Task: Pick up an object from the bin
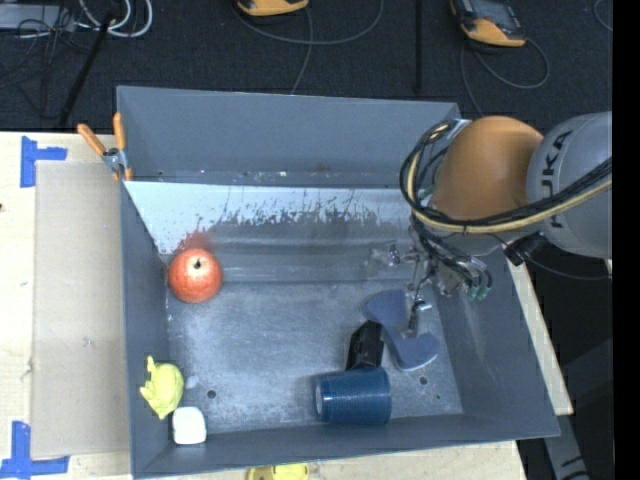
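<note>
My gripper (417, 305) hangs low in the right half of the bin, under the arm's orange cover. It sits right over a flat blue-grey piece (387, 311), and the piece's rounded other end (416, 351) lies just in front. A small black object (365, 346) lies to the left of this piece. In front of it a dark blue cylinder (352, 396) rests on its side near the bin's front wall.
A red apple (195, 275) lies at the bin's left side. A yellow toy (162, 386) and a white block (189, 426) sit in the front left corner. Bare bin floor stretches between the apple and the black object.
</note>
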